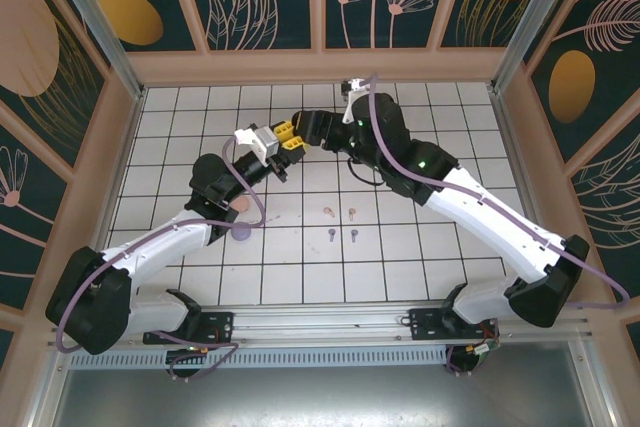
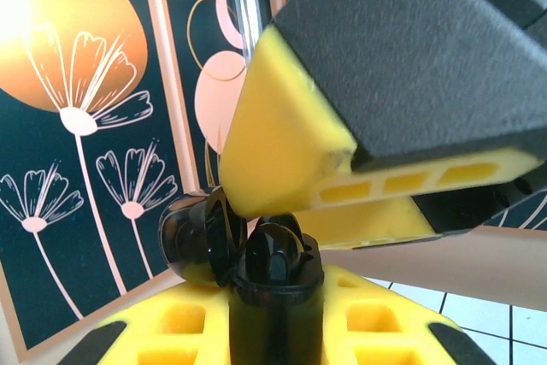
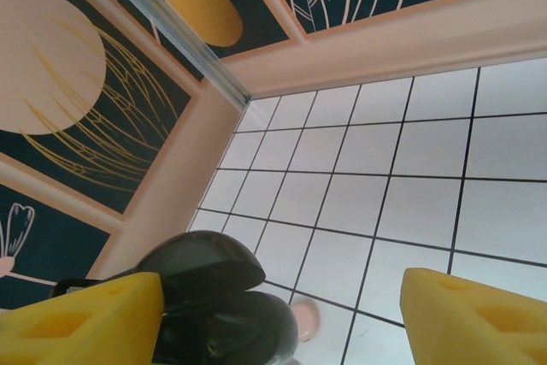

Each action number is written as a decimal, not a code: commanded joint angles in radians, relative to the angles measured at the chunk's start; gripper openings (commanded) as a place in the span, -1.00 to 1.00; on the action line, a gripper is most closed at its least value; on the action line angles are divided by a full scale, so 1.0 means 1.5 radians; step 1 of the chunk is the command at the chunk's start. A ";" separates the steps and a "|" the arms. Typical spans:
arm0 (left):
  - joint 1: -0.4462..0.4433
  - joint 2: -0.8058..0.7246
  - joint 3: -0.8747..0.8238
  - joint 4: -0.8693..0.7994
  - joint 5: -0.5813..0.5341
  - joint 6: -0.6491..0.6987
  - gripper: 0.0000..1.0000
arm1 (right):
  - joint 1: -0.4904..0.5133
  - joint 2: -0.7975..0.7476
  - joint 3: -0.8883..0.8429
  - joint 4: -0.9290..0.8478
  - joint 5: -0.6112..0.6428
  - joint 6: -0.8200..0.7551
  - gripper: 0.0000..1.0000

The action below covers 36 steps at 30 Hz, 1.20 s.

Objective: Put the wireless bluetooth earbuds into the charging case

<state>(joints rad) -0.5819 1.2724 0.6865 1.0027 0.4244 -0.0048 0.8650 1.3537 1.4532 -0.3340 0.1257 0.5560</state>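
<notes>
Nearest the arm bases, 2 lilac earbuds lie on the tiled floor, nearer than the black charging case and slightly to its right. 2 pale pink earbuds lie just beyond them, and all 4 are well apart from the case. Farther on, the left gripper is clamped on the case, held above the floor with its lid standing open. The right gripper faces it from the far right, jaws spread wide and gripping nothing — 1 yellow finger sits just over the case's mouth.
</notes>
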 commanded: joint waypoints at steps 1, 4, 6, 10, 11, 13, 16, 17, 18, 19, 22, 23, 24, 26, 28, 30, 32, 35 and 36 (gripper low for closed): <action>-0.005 -0.003 0.012 0.029 0.023 -0.006 -1.00 | -0.008 -0.040 0.032 0.021 -0.021 0.003 0.52; -0.005 0.000 0.009 0.030 0.024 -0.008 -1.00 | -0.021 -0.042 0.052 0.003 -0.041 0.006 0.53; -0.005 0.002 0.005 0.029 0.025 -0.007 -1.00 | -0.034 -0.037 0.064 -0.012 -0.058 0.006 0.53; -0.004 0.003 0.003 0.007 0.030 0.004 -1.00 | -0.073 -0.006 0.096 -0.047 -0.105 0.004 0.44; -0.004 0.004 0.003 -0.001 0.033 0.007 -1.00 | -0.082 0.004 0.106 -0.058 -0.117 0.003 0.39; -0.005 0.005 0.004 -0.016 0.037 0.014 -1.00 | -0.097 0.029 0.130 -0.079 -0.137 -0.006 0.22; -0.005 0.009 0.004 -0.033 0.043 0.020 -1.00 | -0.107 0.064 0.159 -0.104 -0.157 -0.018 -0.07; -0.005 0.010 0.004 -0.037 0.043 0.021 -1.00 | -0.108 0.074 0.167 -0.110 -0.160 -0.020 -0.15; -0.004 0.011 0.004 -0.042 0.044 0.024 -1.00 | -0.110 0.085 0.176 -0.117 -0.166 -0.024 -0.25; -0.005 0.013 0.005 -0.047 0.048 0.025 -1.00 | -0.109 0.093 0.182 -0.120 -0.173 -0.026 -0.33; -0.004 0.018 0.008 -0.064 0.054 0.031 -1.00 | -0.110 0.117 0.201 -0.141 -0.185 -0.038 -0.55; -0.005 0.019 0.010 -0.069 0.056 0.034 -1.00 | -0.110 0.125 0.206 -0.147 -0.187 -0.040 -0.59; -0.005 0.022 0.013 -0.075 0.059 0.036 -1.00 | -0.110 0.130 0.212 -0.155 -0.189 -0.043 -0.62; -0.004 0.025 0.016 -0.081 0.065 0.039 -1.00 | -0.111 0.146 0.227 -0.169 -0.194 -0.048 -0.69; -0.005 0.029 0.018 -0.083 0.069 0.040 -1.00 | -0.112 0.161 0.242 -0.182 -0.201 -0.054 -0.76; -0.005 0.031 0.019 -0.082 0.068 0.040 -1.00 | -0.111 0.176 0.252 -0.196 -0.208 -0.059 -0.85; -0.004 0.032 0.021 -0.082 0.067 0.042 -1.00 | -0.111 0.185 0.256 -0.208 -0.220 -0.064 -0.89; -0.004 0.035 0.025 -0.082 0.066 0.044 -1.00 | -0.110 0.189 0.247 -0.222 -0.231 -0.068 -0.94; -0.004 0.035 0.027 -0.082 0.067 0.044 -1.00 | -0.109 0.188 0.241 -0.224 -0.231 -0.068 -0.94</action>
<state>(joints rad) -0.5838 1.3197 0.6884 0.8658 0.5014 0.0418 0.7029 1.6272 1.8004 -0.6212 -0.1867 0.4759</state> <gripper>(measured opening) 0.224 0.060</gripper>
